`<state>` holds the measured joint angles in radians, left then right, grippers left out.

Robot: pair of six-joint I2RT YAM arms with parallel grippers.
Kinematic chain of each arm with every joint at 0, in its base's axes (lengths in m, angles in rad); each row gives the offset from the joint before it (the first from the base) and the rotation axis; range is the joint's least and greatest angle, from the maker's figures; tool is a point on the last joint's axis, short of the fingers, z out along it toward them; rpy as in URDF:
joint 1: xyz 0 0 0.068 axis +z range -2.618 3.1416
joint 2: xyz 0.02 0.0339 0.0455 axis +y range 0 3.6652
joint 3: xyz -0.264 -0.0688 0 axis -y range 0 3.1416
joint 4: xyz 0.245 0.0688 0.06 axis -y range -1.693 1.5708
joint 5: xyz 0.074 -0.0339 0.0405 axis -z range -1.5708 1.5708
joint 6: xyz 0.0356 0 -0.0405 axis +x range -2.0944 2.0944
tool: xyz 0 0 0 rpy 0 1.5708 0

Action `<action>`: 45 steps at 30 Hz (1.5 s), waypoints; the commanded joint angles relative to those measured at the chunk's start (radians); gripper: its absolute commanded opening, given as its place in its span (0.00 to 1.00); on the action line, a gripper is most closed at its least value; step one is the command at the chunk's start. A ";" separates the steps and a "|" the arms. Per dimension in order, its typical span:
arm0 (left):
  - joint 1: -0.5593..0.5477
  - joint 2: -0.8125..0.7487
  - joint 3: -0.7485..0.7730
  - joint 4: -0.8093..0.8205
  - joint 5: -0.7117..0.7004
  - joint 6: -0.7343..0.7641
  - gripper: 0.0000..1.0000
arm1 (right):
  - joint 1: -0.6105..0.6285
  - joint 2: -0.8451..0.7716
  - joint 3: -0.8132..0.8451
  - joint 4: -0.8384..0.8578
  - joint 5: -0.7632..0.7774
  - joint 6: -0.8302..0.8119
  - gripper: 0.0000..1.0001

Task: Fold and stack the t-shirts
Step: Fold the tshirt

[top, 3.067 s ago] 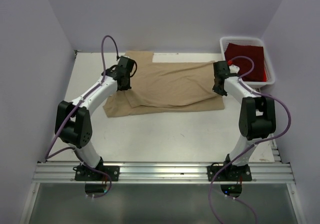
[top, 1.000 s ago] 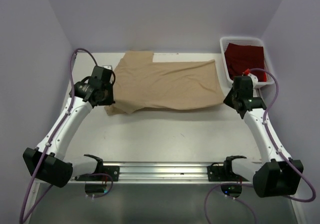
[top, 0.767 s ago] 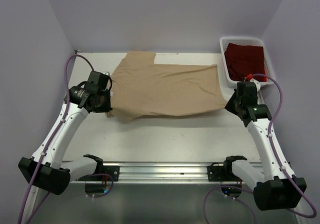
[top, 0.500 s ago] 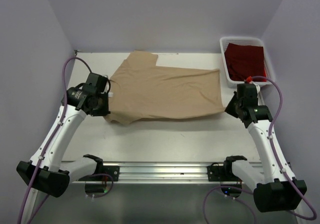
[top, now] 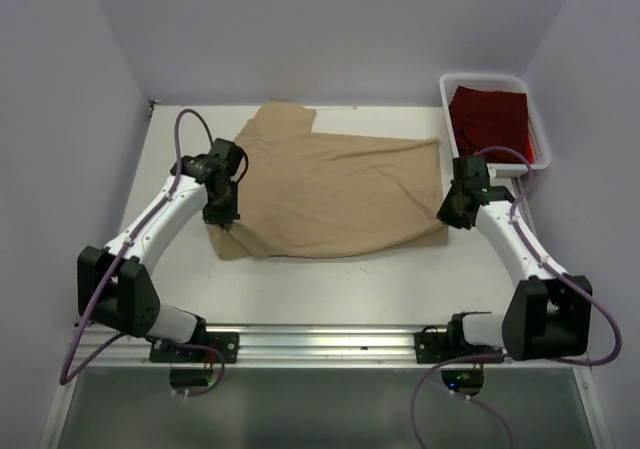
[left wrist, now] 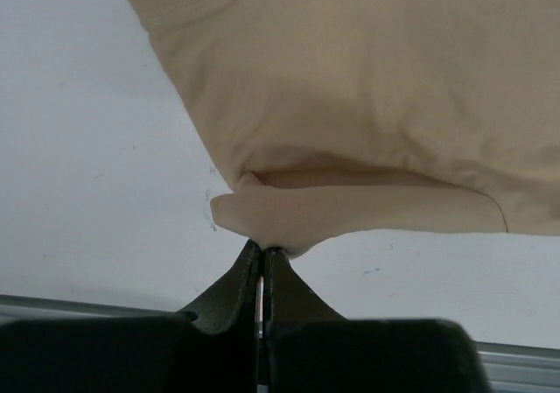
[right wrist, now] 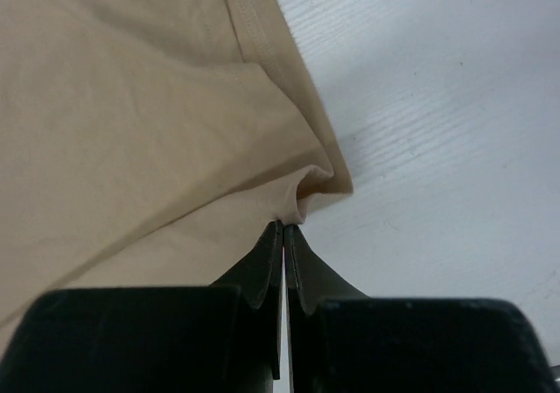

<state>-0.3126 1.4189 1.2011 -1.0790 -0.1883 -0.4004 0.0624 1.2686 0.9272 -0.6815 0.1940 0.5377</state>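
The tan t-shirt lies spread across the middle of the table, one sleeve pointing to the far left. My left gripper is shut on its near left edge; the left wrist view shows the pinched fold of tan t-shirt at my left gripper. My right gripper is shut on the shirt's near right corner; the right wrist view shows that corner of the tan t-shirt at my right gripper. The dark red t-shirt lies in the white bin.
The white plastic bin stands at the far right corner. Purple-grey walls close in the table on three sides. A metal rail with the arm bases runs along the near edge.
Both arms have swung back with the shirt's near edge, drawing it flatter; the left gripper moved slightly left and nearer the rail, the right gripper moved nearer the rail. Both stay shut on the cloth.
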 commanded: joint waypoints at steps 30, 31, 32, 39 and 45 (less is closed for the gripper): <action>0.013 0.479 0.483 0.090 -0.207 0.077 0.00 | -0.004 0.494 0.325 0.117 0.147 0.008 0.00; 0.015 0.479 0.486 0.090 -0.209 0.078 0.00 | -0.004 0.499 0.323 0.117 0.145 0.010 0.00; 0.015 0.483 0.495 0.090 -0.212 0.078 0.00 | -0.004 0.503 0.323 0.123 0.145 0.010 0.00; 0.017 0.534 0.549 0.090 -0.208 0.090 0.00 | -0.004 0.531 0.331 0.131 0.143 0.011 0.00; 0.017 0.571 0.583 0.108 -0.209 0.107 0.00 | -0.004 0.535 0.340 0.131 0.140 0.011 0.00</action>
<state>-0.3077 1.9808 1.7340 -1.0012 -0.3721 -0.3210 0.0624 1.7981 1.2266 -0.5766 0.3027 0.5415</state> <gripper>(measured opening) 0.016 0.010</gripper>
